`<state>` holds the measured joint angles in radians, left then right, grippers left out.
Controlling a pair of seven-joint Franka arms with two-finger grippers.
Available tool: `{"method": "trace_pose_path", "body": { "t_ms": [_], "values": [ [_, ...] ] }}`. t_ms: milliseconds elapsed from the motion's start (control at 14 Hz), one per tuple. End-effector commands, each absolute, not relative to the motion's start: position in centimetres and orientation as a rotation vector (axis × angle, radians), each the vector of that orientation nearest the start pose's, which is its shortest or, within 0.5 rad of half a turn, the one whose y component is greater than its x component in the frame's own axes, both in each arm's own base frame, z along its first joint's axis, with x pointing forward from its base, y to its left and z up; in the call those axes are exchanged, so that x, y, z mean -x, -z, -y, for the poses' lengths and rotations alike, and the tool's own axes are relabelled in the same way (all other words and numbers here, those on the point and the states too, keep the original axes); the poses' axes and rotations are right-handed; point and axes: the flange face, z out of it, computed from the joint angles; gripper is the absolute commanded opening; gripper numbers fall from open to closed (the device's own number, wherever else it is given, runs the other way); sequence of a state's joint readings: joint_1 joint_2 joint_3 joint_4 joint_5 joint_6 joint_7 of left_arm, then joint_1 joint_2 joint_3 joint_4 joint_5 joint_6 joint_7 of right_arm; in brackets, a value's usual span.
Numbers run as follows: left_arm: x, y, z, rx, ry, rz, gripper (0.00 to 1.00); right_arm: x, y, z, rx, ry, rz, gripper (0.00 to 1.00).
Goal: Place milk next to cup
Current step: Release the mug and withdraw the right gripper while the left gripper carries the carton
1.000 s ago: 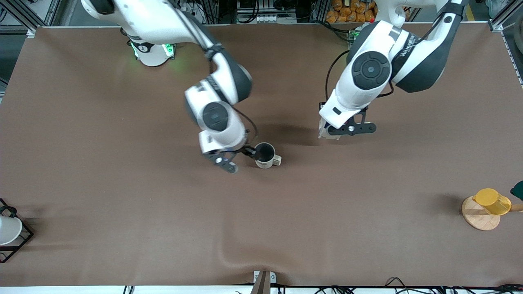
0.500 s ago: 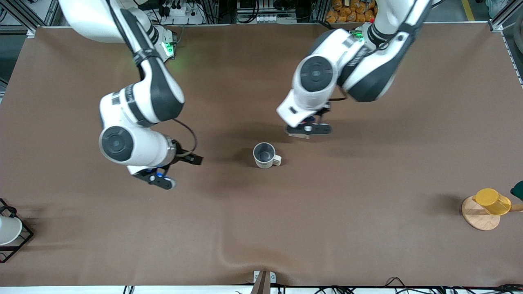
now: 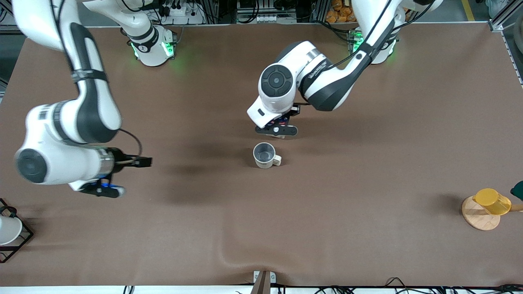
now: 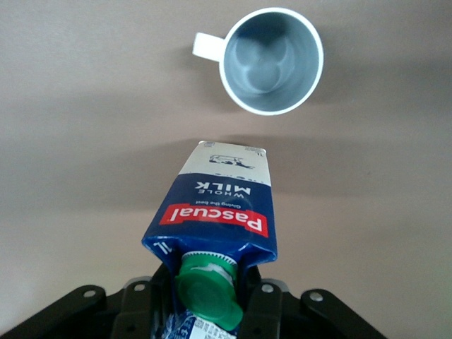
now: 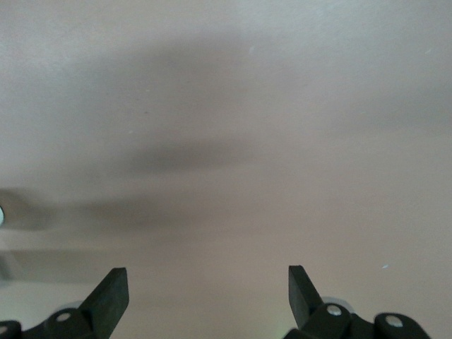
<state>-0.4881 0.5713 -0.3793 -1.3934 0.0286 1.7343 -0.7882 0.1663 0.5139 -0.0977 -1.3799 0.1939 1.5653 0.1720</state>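
Note:
The cup point(image 3: 265, 155) is a cream mug with a dark grey inside and stands upright at the table's middle. It also shows in the left wrist view point(image 4: 272, 60). My left gripper point(image 3: 276, 130) is over the bare cloth just beside the cup. In the left wrist view my left gripper point(image 4: 208, 304) is shut on the milk point(image 4: 219, 212), a dark blue carton with a red label and a green cap point(image 4: 208, 293). The carton's base is a short gap from the cup. My right gripper point(image 3: 141, 162) is open and empty, over bare cloth toward the right arm's end; it also shows in the right wrist view point(image 5: 208, 282).
A yellow cup point(image 3: 492, 201) lies on a round wooden disc point(image 3: 478, 220) at the left arm's end. A white cup point(image 3: 7, 229) sits in a black wire rack point(image 3: 22, 241) at the right arm's end. The brown cloth has a fold point(image 3: 229, 255) near the front edge.
My right gripper left the cup's rim and swung far toward the right arm's end. My left gripper carried the milk across to just beside the cup. The cup stayed put.

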Motion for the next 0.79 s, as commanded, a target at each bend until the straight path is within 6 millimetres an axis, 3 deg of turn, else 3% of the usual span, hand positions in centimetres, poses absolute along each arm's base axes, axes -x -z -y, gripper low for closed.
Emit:
{"method": "trace_pose_path", "body": {
  "t_ms": [0,143,357,571,714],
  "values": [
    [-47.6,-36.8,51.3,3.098,-0.373,0.027,0.39,-65.3,-42.5,-3.3,2.965,-0.469,-0.090,1.00],
    [-47.6,-35.9,52.0,3.107,-0.367,0.058,0.37,-64.8,-46.0,-1.8,2.972,-0.383,-0.059,1.00],
    [-48.0,-35.4,51.8,3.094,-0.353,0.074,0.38,-62.8,-54.5,-0.8,3.012,-0.181,-0.054,1.00],
    [-48.5,-34.7,51.4,3.083,-0.354,0.109,0.38,-59.4,-63.0,-0.6,3.030,0.017,-0.026,1.00],
    [-48.9,-34.6,51.5,3.091,-0.344,0.137,0.38,-57.0,-66.1,0.5,3.051,0.048,0.091,1.00]
  ]
}}
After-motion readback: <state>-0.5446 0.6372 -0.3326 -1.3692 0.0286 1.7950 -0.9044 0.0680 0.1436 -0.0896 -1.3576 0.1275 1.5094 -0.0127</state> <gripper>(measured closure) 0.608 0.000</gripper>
